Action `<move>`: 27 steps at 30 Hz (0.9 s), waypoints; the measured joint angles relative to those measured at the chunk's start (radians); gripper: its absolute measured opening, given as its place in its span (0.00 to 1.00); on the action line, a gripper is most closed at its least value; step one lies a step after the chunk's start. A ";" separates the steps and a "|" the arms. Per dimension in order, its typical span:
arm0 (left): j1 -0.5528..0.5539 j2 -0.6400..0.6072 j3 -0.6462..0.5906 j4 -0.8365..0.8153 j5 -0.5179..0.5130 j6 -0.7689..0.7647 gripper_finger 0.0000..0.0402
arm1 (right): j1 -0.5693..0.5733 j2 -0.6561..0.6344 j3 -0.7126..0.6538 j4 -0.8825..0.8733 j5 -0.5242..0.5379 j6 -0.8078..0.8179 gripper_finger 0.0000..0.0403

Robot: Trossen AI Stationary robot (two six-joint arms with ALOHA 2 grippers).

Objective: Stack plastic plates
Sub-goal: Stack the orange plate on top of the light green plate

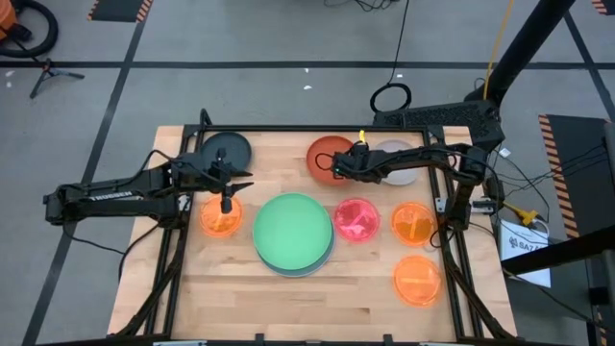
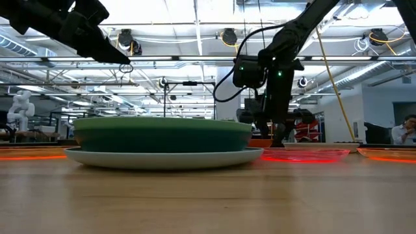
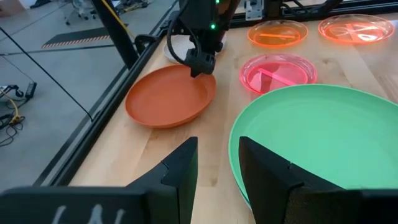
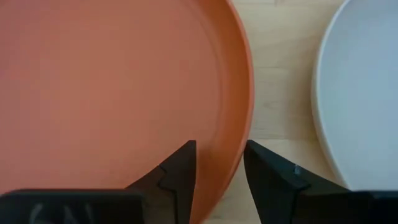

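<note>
A red-orange plate (image 1: 325, 152) lies at the table's far middle, with a whitish plate (image 1: 402, 163) to its right. My right gripper (image 4: 221, 165) is low at the red-orange plate's right rim, open, one finger inside the rim and one outside. A large light green plate (image 1: 293, 229) tops a stack on a dark teal plate (image 2: 162, 138) and a pale one (image 2: 162, 156). My left gripper (image 1: 228, 200) hovers open and empty above a small orange plate (image 1: 219, 221), left of the stack. My right gripper points down with the red-orange plate's rim (image 4: 239, 118) between its two fingers, one finger (image 4: 180, 168) over the plate's inside and the other (image 4: 267, 171) outside. I cannot tell whether they touch it. The plate lies flat on the table.
A dark grey plate (image 1: 226, 151) lies at the far left. A small pink plate (image 1: 356, 219) and two small orange plates (image 1: 415, 223) (image 1: 417, 279) lie right of the stack. Bare wood runs along the near edge (image 1: 288, 308).
</note>
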 joint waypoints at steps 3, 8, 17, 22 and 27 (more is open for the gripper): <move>0.000 0.000 0.000 0.000 0.000 0.000 0.31 | 0.000 0.012 0.000 0.018 0.001 -0.004 0.32; 0.000 0.000 0.000 0.002 0.000 0.000 0.31 | 0.000 0.013 0.000 0.019 0.019 -0.001 0.30; 0.000 0.000 0.000 0.050 0.000 -0.019 0.31 | -0.012 0.013 0.000 0.079 0.027 -0.004 0.11; 0.000 0.000 0.000 0.050 0.000 -0.026 0.31 | -0.035 0.011 0.001 0.097 0.030 -0.016 0.02; 0.000 0.000 0.000 0.051 0.000 -0.028 0.31 | -0.051 0.011 0.001 0.132 0.055 -0.046 0.01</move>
